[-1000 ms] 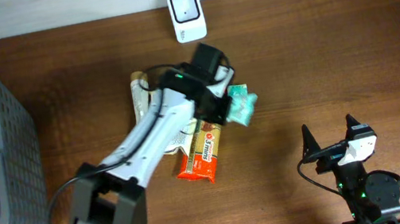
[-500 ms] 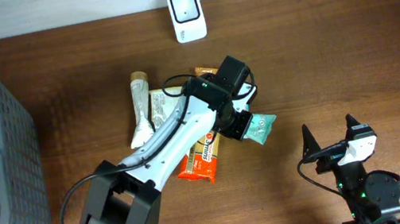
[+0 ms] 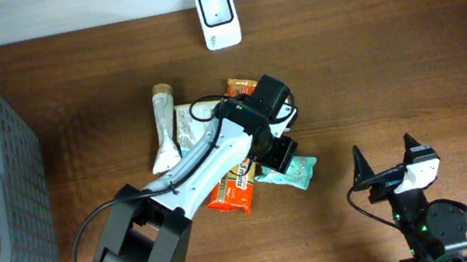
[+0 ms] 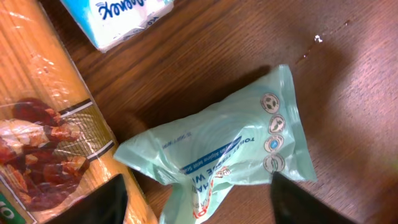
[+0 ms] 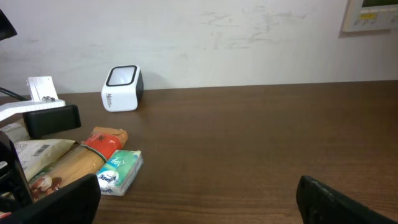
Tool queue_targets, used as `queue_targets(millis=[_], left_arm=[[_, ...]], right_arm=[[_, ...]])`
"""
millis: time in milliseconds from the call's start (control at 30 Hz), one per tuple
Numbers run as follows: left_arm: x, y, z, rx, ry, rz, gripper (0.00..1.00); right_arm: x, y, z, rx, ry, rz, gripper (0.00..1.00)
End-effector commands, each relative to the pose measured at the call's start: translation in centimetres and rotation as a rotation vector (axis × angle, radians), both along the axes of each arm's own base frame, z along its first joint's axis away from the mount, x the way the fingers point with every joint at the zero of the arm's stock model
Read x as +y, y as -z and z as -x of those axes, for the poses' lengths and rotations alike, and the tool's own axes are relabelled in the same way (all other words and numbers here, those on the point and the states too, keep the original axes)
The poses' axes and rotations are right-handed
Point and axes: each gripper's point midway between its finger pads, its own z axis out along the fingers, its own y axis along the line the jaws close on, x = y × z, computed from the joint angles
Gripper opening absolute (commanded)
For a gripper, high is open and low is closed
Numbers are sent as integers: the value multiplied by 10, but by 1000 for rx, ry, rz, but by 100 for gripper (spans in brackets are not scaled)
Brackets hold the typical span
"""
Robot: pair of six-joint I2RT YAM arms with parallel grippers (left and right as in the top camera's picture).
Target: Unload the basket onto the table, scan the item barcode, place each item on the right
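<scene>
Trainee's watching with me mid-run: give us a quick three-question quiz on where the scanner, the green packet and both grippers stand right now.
1. True or false: the left gripper is shut on the green packet.
2. The white scanner stands: A) at the far edge of the table; B) on the green packet; C) beside the right gripper.
3. Fill in: the right gripper holds ____.
Key: 1 false, it is open above the packet lying on the table; 2 A; 3 nothing.

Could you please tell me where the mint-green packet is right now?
In the overhead view the mint-green packet lies on the table near the centre, beside the orange spaghetti pack, just under the left gripper.
</scene>
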Motion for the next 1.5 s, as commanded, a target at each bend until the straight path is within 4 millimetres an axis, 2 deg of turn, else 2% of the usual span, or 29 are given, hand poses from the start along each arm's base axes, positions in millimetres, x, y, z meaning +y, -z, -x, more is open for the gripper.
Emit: queue_targets(millis=[0, 33, 67, 200, 267, 333, 433, 500, 600, 800, 1267, 1367, 1400, 1467], left_arm=[[4, -8, -14, -23, -21, 6, 75], [5, -16, -20, -32, -33, 15, 75], [10, -32, -33, -55, -59, 31, 76], [50, -103, -79, -177, -181, 66, 77], [91, -144, -98, -257, -282, 54, 78], [126, -172, -105, -299, -360, 57, 79], [184, -201, -103, -336, -486, 56, 79], [223, -213, -96, -338, -571, 41, 79], [266, -220, -81, -324, -650, 5, 81], [308, -212, -66, -272, -678, -63, 81], [368, -208, -51, -258, -682, -144, 81], [381, -208, -49, -263, -685, -159, 82], [384, -207, -48, -263, -680, -163, 86], [386, -205, -47, -258, -675, -164, 87]], right_arm=[[-3, 3, 0, 5, 16, 1, 99], [-3, 3, 0, 5, 16, 1, 99], [-3, 3, 0, 5, 16, 1, 99], [-3, 3, 0, 5, 16, 1, 99], [-3, 3, 0, 5, 16, 1, 99], [-3, 3, 0, 5, 16, 1, 99], [-3, 3, 0, 5, 16, 1, 99], [-3, 3, 0, 5, 16, 1, 99], [-3, 3, 0, 5, 16, 1, 98], [-3, 3, 0, 5, 16, 1, 99], [-3, 3, 0, 5, 16, 1, 99], [-3, 3, 0, 5, 15, 1, 99], [-3, 3, 0, 5, 15, 1, 99], [-3, 3, 0, 5, 15, 1, 99]])
